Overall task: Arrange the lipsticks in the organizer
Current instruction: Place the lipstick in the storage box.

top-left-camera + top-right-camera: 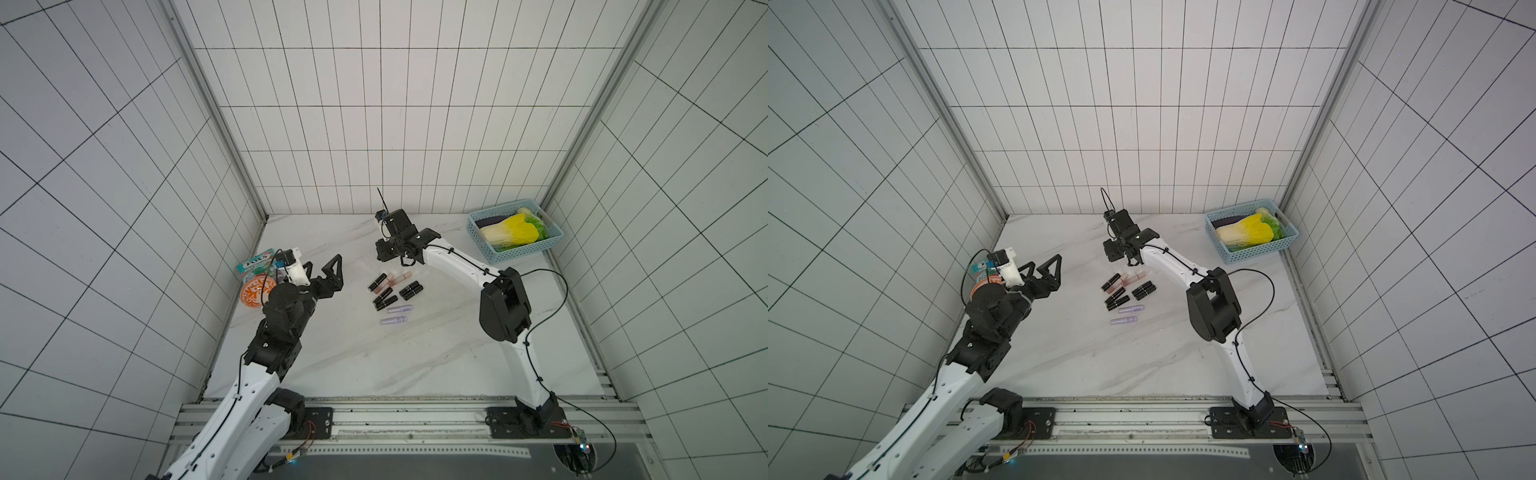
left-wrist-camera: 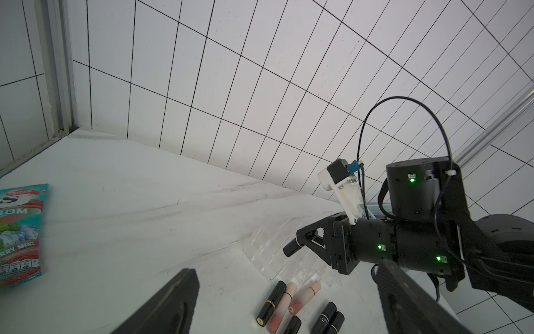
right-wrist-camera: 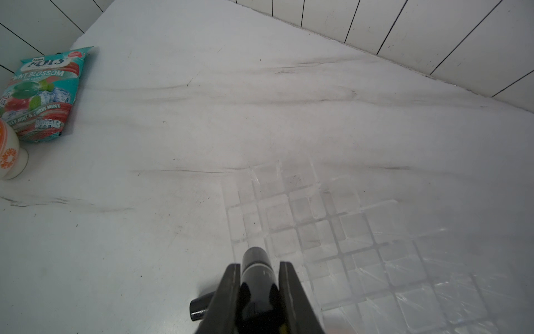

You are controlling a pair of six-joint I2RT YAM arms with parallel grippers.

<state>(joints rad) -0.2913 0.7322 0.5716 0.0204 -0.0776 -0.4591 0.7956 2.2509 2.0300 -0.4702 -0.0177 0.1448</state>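
Several lipsticks (image 1: 390,291) lie loose at mid-table: black tubes (image 1: 410,289), two pink ones (image 2: 300,295) and two lilac ones (image 1: 397,314). The clear organizer (image 3: 361,231) with its square slots sits just behind them, also visible in the left wrist view as the organizer (image 2: 268,245). My right gripper (image 3: 259,264) is shut on a black lipstick (image 3: 255,257), which hangs over the organizer's near edge; a second black tube (image 3: 199,309) lies on the table below it. My left gripper (image 1: 324,262) stands open and empty above the table, left of the lipsticks.
A teal candy bag (image 1: 255,264) and an orange-patterned bowl (image 1: 255,293) sit by the left wall, behind my left arm. A light-blue basket (image 1: 486,251) holding a cabbage stands at the back right corner. Tiled walls close three sides.
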